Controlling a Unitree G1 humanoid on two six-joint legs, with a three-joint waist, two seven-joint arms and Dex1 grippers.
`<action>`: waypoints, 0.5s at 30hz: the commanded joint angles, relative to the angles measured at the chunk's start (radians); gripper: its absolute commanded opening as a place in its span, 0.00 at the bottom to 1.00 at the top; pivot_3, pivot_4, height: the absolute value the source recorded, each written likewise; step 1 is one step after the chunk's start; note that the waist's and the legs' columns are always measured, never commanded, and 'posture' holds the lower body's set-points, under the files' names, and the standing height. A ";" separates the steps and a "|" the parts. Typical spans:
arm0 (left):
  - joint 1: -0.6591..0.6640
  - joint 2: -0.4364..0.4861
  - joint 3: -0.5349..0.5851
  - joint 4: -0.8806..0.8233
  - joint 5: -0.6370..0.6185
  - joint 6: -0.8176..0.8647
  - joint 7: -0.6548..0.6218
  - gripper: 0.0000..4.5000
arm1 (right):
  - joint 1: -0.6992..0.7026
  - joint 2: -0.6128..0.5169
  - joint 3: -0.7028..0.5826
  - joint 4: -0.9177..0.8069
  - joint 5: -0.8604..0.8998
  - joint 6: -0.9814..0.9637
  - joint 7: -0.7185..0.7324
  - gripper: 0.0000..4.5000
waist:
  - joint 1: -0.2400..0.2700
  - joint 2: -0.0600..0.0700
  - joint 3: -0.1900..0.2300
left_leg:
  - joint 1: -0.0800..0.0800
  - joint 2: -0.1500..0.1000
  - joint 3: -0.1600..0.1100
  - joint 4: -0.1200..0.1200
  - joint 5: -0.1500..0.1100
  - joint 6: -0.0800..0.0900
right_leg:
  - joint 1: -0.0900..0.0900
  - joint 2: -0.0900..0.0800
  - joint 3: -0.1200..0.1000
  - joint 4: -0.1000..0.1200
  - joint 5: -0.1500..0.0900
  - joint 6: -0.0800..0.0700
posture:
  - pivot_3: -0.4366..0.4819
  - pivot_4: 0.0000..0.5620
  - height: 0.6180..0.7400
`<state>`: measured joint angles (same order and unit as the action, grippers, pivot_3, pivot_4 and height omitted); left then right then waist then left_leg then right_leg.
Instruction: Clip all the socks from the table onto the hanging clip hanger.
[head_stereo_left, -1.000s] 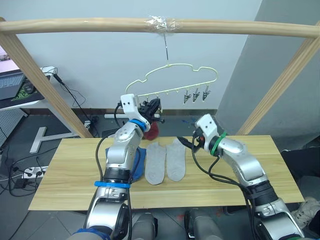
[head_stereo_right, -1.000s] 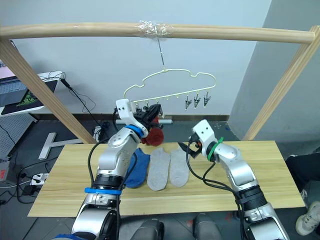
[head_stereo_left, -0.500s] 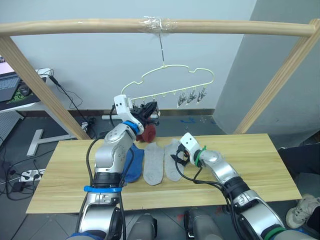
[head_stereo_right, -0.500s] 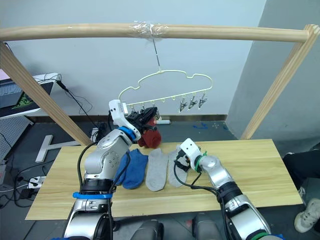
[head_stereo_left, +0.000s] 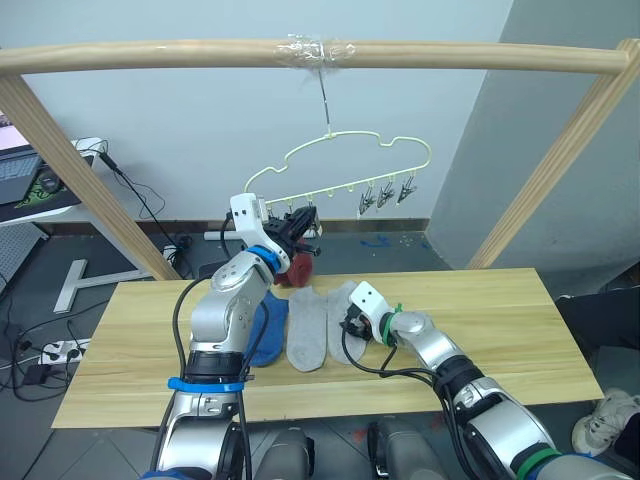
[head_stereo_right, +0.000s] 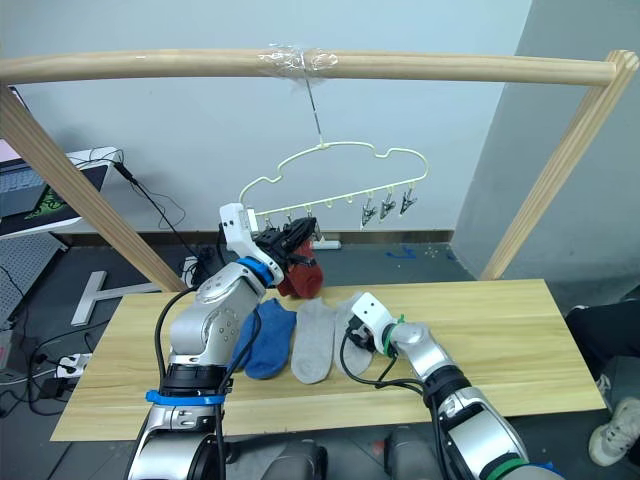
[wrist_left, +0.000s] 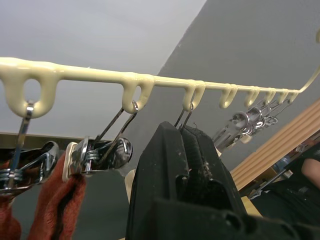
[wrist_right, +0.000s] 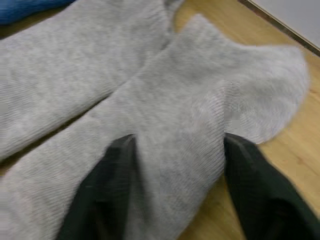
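Observation:
The pale-yellow clip hanger (head_stereo_left: 340, 140) hangs by its hook from the wooden pole. A brick-red sock (head_stereo_left: 298, 268) hangs from its left clips, seen also as red sock (wrist_left: 65, 200). My left gripper (head_stereo_left: 303, 218) is raised to those clips and is shut, with a clip's wire loops (wrist_left: 184, 112) running down behind its fingertips. On the table (head_stereo_left: 480, 300) lie a blue sock (head_stereo_left: 265, 325) and two light grey socks (head_stereo_left: 305, 328). My right gripper (wrist_right: 180, 142) rests on the right grey sock (head_stereo_right: 352, 305), its fingers (wrist_right: 100, 200) apart with the sock's fabric between them.
The wooden pole frame (head_stereo_left: 300, 52) spans the scene, with slanted legs on both sides of the table. Three bare clips (head_stereo_left: 385, 197) hang at the hanger's right end. A side table with a laptop (head_stereo_left: 20, 175) stands far left, with cables on the floor below.
My right gripper has come down from above the table onto the right grey sock, and its fingers have narrowed. The left gripper stays at the hanger's clips. The camera has shifted.

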<state>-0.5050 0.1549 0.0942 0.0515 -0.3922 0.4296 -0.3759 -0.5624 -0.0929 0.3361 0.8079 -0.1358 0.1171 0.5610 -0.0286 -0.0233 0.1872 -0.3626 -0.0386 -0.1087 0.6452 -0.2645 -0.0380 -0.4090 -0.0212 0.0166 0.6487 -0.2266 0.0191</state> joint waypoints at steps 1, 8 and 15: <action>0.002 0.004 -0.006 -0.012 0.010 -0.007 0.002 0.00 | 0.036 -0.023 0.000 0.000 -0.005 0.027 0.040 0.25 | 0.000 0.000 0.000 | 0.000 0.000 0.000 0.000 0.000 0.000 | 0.000 0.000 0.000 0.000 0.000 0.000 | 0.52 0.26 1.00; 0.001 0.004 -0.006 -0.013 0.007 -0.006 0.000 0.00 | 0.126 -0.128 0.000 -0.163 -0.009 -0.014 0.111 0.01 | 0.002 0.000 -0.001 | 0.000 0.000 0.000 0.000 0.000 0.000 | 0.001 0.000 0.000 0.000 -0.002 0.004 | 0.52 0.26 1.00; 0.004 0.005 0.016 -0.021 -0.031 0.036 -0.006 0.00 | 0.171 -0.247 0.033 -0.365 -0.052 -0.224 0.139 0.01 | -0.003 0.000 -0.001 | 0.000 0.000 0.001 0.000 0.000 0.000 | 0.001 0.000 0.000 -0.001 -0.002 0.005 | 0.51 0.27 1.00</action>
<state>-0.5045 0.1564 0.1022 0.0504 -0.4111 0.4523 -0.3819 -0.3830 -0.3394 0.3600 0.5056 -0.1776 -0.0486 0.6969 -0.0313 -0.0229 0.1864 -0.3622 -0.0382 -0.1079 0.6453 -0.2645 -0.0381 -0.4083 -0.0216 0.0168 0.6483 -0.2291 0.0237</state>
